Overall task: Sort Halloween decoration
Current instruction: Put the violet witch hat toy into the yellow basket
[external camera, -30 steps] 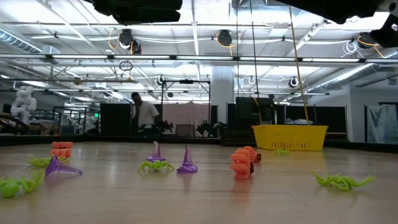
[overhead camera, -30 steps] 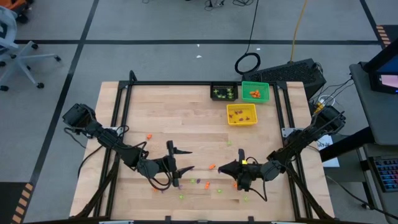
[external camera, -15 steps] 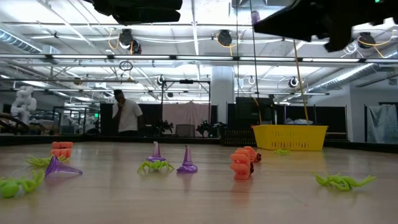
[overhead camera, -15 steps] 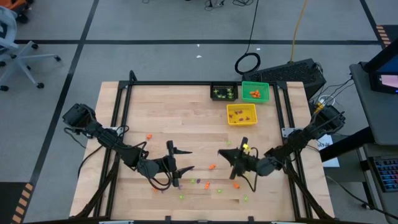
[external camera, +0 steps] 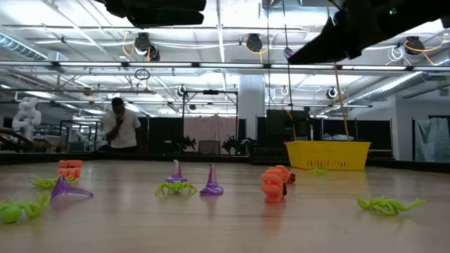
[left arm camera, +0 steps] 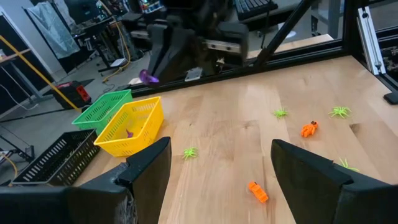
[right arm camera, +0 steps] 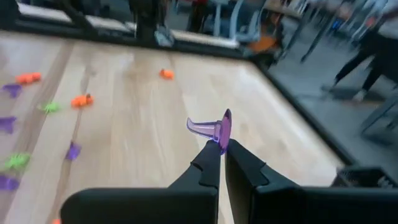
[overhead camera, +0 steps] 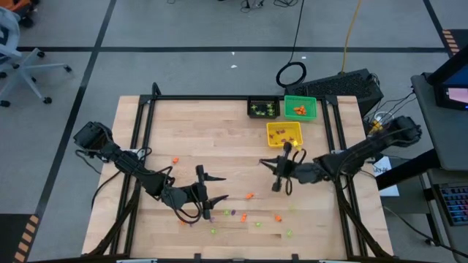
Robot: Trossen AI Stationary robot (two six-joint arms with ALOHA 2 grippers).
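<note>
Purple witch hat [right arm camera: 215,129] is gripped in the right gripper [overhead camera: 280,169] jaws; yellow bin [overhead camera: 284,134] lies just ahead. Left gripper [overhead camera: 212,196] jaws stand open.

bare table [overhead camera: 212,131] centre, 3 bins [overhead camera: 284,134] far edge

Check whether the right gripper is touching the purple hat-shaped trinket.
Touching. In the right wrist view the right gripper has its fingers closed on the brim of the purple trinket, which stands up from the tips, lifted clear of the table.
</note>
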